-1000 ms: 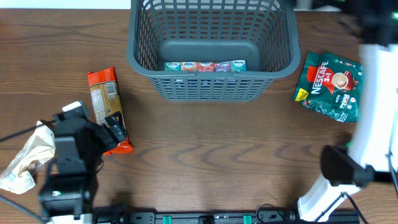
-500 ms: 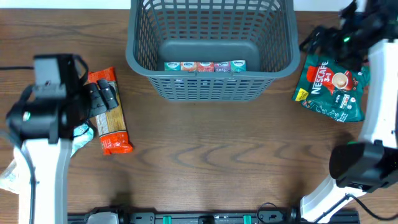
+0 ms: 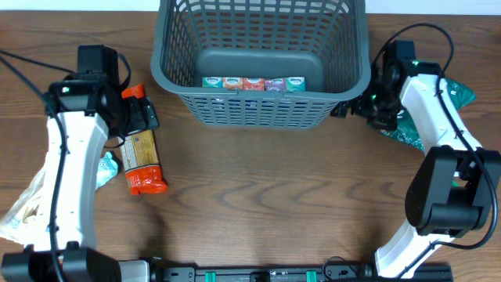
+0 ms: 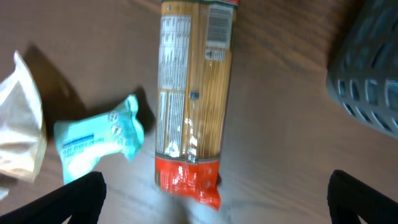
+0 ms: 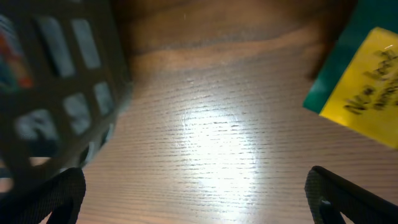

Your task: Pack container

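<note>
The container [image 3: 258,110] stands at the far middle of the tabletop [image 3: 274,196], upright with its open side up. A row of small packets [image 3: 252,83] lies on its bottom along the near wall.

Right side: the right gripper [image 3: 356,106] is just beside the container's near right corner, between the container and a green pouch [image 3: 407,131]. In the right wrist view, its jaws are spread wide over bare tabletop. The lattice wall [image 5: 56,93] is at one side and the pouch's yellow label [image 5: 367,87] at the other. It holds nothing.

Left side: a pasta pack [image 3: 141,157] lies flat, well apart from the container. The left gripper [image 3: 141,117] is over the pack's far end. In the left wrist view, its jaws are spread wide with the pack [image 4: 193,93] lying between them on the tabletop, not gripped. A teal packet [image 4: 99,134] lies just beside the pack. A beige paper bag [image 4: 22,137] lies beyond that, near the tabletop's left edge.
</note>
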Controlling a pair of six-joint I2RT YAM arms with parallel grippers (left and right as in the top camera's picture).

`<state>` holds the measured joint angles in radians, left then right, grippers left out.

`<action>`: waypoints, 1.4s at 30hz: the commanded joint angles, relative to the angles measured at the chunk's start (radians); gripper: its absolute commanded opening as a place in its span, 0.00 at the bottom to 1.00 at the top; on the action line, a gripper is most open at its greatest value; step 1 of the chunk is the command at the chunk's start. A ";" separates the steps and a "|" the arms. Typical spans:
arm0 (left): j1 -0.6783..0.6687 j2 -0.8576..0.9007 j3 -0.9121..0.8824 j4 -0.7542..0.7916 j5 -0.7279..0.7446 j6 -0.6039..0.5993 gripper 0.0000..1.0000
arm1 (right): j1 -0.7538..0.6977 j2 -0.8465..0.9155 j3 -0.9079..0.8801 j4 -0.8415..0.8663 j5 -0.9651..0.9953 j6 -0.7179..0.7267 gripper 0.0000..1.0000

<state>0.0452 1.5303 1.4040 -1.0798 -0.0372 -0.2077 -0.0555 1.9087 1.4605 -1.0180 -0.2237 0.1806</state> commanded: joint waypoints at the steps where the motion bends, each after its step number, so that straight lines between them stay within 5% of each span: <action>1: 0.007 0.006 -0.047 0.055 -0.028 0.035 0.99 | 0.019 -0.003 -0.014 0.015 -0.011 0.014 0.99; 16: 0.114 0.064 -0.316 0.303 0.010 0.111 0.99 | 0.008 -0.003 -0.014 0.019 0.015 0.013 0.99; 40: 0.113 0.326 -0.336 0.485 0.033 0.155 0.99 | 0.008 -0.003 -0.014 0.012 0.037 0.005 0.99; 42: 0.113 0.326 -0.336 0.488 0.033 0.155 0.90 | 0.008 -0.003 -0.014 0.010 0.037 0.001 0.99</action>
<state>0.1562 1.8294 1.0721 -0.5938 0.0059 -0.0734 -0.0528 1.9087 1.4490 -1.0058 -0.1993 0.1799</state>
